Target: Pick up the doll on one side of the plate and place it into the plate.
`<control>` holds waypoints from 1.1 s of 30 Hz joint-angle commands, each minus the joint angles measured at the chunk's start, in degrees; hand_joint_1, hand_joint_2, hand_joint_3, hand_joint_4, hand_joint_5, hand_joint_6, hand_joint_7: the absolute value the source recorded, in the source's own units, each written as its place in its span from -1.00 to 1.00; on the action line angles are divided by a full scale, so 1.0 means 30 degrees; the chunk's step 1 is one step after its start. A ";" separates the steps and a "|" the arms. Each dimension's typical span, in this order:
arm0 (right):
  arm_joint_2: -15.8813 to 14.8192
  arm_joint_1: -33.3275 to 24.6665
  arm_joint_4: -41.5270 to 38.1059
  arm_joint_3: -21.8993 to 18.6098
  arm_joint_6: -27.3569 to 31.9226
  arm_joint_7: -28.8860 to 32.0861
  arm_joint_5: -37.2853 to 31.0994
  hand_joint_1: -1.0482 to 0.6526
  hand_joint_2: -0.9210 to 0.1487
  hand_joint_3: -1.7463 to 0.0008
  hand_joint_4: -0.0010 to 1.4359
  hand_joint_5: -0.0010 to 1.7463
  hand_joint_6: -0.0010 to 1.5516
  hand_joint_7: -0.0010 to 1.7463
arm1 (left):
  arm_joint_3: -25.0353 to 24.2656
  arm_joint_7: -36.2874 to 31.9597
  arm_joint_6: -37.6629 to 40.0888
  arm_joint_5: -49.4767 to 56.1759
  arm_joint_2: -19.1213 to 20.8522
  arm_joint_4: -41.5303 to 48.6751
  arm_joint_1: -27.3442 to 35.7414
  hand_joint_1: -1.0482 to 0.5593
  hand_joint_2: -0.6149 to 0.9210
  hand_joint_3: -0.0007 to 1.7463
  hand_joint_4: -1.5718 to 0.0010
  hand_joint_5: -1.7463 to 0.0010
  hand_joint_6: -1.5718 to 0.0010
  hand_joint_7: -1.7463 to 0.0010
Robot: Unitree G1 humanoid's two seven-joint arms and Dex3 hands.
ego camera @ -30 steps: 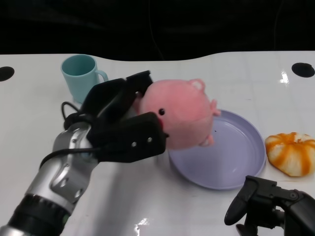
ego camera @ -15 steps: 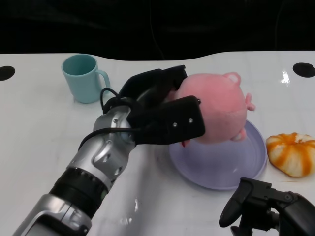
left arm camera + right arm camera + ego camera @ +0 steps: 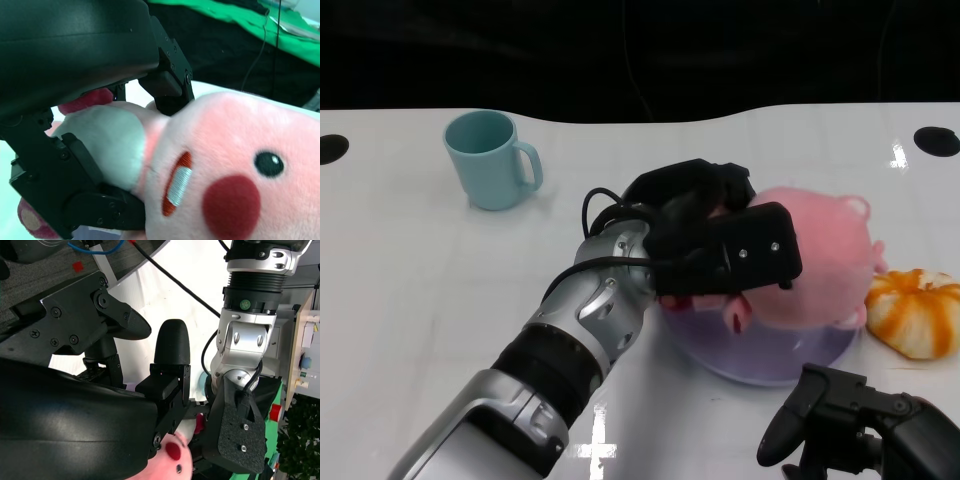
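So the robot's left black many-fingered hand (image 3: 720,245) is gripping the round pink plush doll (image 3: 820,260) around its body, and the doll is hanging over the shallow lavender plastic plate (image 3: 740,362), low above the dish and covering most of it; I can't tell from where I'm standing whether its underside is touching the plate yet. The wrist camera is showing the fingers (image 3: 75,200) digging into the plush, and the fabric is bulging and dimpling around them, so I'm guessing this thing is super light and squishy, basically stuffing and fleece. Nothing fragile there, and it's probably not slippery either since the fuzzy surface is giving the fingers plenty to bite on. The catch, I'd say, is that a soft round body like that is going to roll or flop once it's let go, so a wrap around the fat middle like this one looks like the right hold, rather than pinching an ear or one of the stubby little feet. The right black hand (image 3: 850,425) is held up above the table near its edge, holding nothing, fingers loosely apart. There's also a teal ceramic mug (image 3: 492,158) off well to the side, and an orange-and-white striped pumpkin-shaped plush (image 3: 918,312) just beside the plate's other edge.
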State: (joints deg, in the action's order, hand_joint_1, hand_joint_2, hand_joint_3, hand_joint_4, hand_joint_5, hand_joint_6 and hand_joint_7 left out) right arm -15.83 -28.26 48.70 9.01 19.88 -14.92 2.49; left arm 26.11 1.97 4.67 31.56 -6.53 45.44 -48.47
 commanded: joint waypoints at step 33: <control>-0.0135 0.0028 0.0122 -0.0245 -0.0131 -0.0052 -0.0087 0.06 -0.33 -0.22 -0.10 0.91 -0.27 0.57 | -0.0603 0.4486 -0.0383 -0.1331 0.4628 -1.2039 0.5712 -0.69 1.00 -0.48 0.95 0.50 0.83 0.86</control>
State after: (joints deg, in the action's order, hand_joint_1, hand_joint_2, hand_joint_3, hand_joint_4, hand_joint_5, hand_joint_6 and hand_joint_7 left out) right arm -15.93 -28.13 48.65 8.68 19.47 -15.11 1.96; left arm 25.82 14.30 4.05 28.84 5.90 11.90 -32.88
